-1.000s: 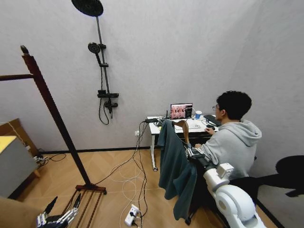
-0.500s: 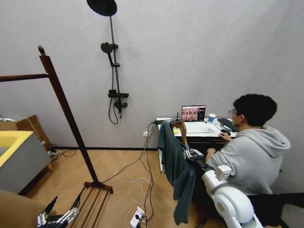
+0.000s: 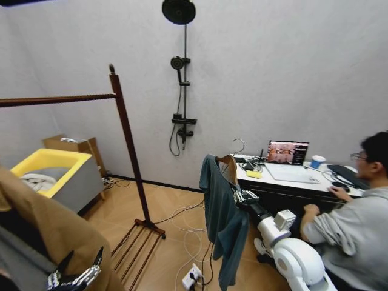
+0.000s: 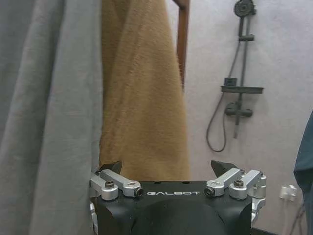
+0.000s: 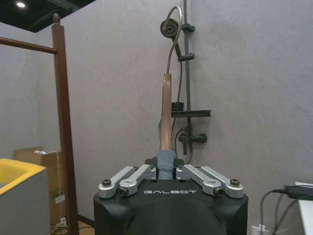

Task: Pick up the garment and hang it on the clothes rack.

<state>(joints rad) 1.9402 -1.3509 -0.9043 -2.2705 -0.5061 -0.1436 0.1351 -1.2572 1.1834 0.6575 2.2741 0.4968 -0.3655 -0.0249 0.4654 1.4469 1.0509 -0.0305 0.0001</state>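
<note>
now the head view has swung toward the clothes rack (image 3: 124, 142), putting its top bar ahead. right gripper (image 3: 242, 196) is clamped on the garment (image 3: 221, 224), well apart from the rack. left gripper (image 3: 76, 277), spread and empty, hangs below the rack's bar.

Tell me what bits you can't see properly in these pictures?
- Rack: its bar runs off the head view's left edge, so its other post is cut off.
- Left gripper: partly cut by the head view's bottom edge.
- Garment: hides most of the hanger.
- Laptop screen: too small to read.
</note>
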